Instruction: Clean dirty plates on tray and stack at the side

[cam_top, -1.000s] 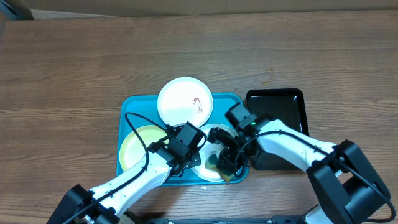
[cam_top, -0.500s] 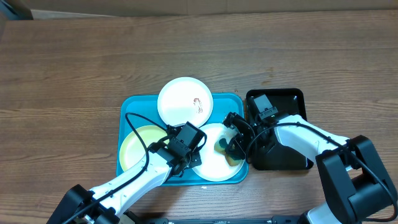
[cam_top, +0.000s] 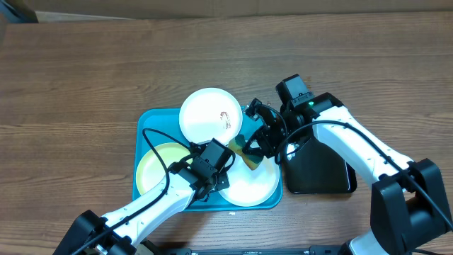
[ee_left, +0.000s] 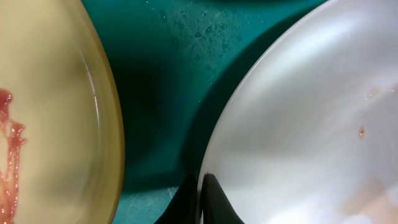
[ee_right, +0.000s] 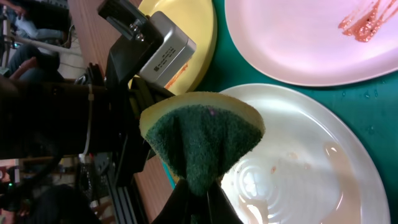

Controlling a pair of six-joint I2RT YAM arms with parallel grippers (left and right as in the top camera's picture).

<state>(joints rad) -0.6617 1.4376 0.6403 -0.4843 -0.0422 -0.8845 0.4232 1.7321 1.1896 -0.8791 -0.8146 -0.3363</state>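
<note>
A brown wood-grain table (cam_top: pixel 85 71) is seen across nearly the whole scene, evenly lit. Along its far edge a pale tan strip (cam_top: pixel 283 6) is visible, with a dark patch (cam_top: pixel 14 10) at the far left.

Left gripper (ee_left: pixel 201 183) is pinching a white plate (ee_left: pixel 298 124) at the centre of the tray (cam_top: pixel 145 120). Right gripper (ee_right: pixel 198 186) is clamping a sponge (ee_right: pixel 205 140) above the tray's right side.
</note>
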